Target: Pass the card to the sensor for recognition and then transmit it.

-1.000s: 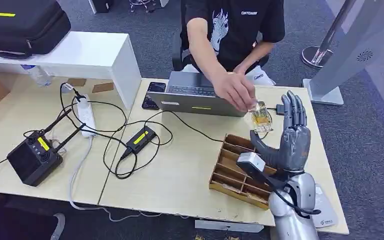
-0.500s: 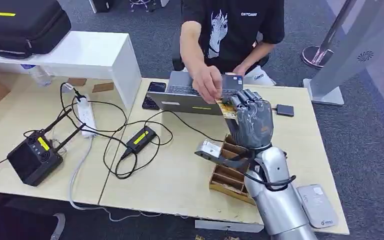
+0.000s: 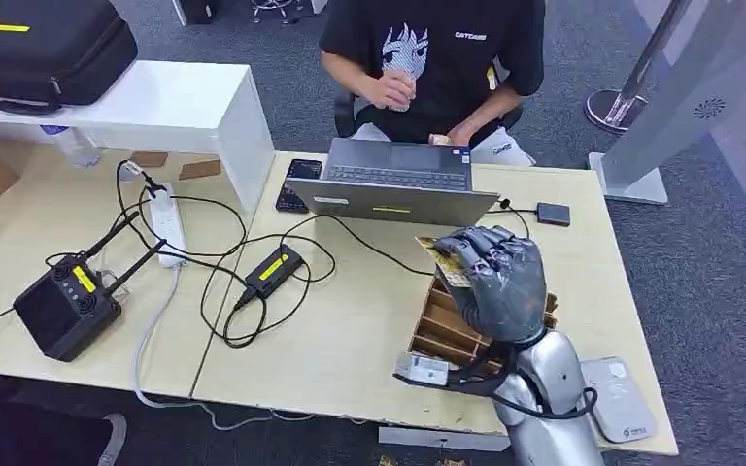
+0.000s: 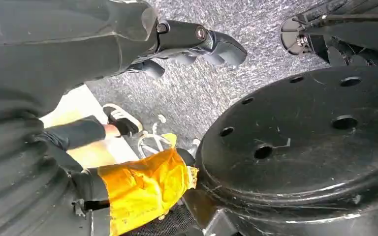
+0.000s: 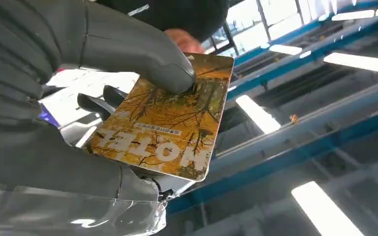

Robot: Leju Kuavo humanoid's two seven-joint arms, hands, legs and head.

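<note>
with a yellow card (image 5: 165,132) pinched under its thumb and backed by its darker fingers, the robot's right hand (image 3: 493,277) hovers above the far end of a wooden compartment tray (image 3: 435,335) on the near right part of the desk (image 3: 350,330). the card's corner (image 3: 435,254) pokes out to the left of the closed fist in the head view, while the right wrist view shows the printed face held flat against the fingers, the thumb pressing near one edge.

the white sensor pad (image 3: 620,413) lies at the desk's near right corner, just right of the silver forearm and well apart from the card. a person in a black t-shirt (image 3: 437,58) sits at the far side behind an open laptop (image 3: 389,184), hands drawn back to the chest.

the step in hand appears to be carrying the card to the sensor. doing it well likely means swinging the wrist right and toward the near edge, clearing the tray's rim, and turning the palm so the card's flat face meets the pad squarely rather than edge-on. since the thumb bears on only a small patch, the grip should hold firm and the lowering be slow, lest the card pivot or slip.

the left hand (image 4: 192,42) hangs over grey carpet, its fingers loosely curled and holding nothing; whether they are fully closed cannot be told.
</note>
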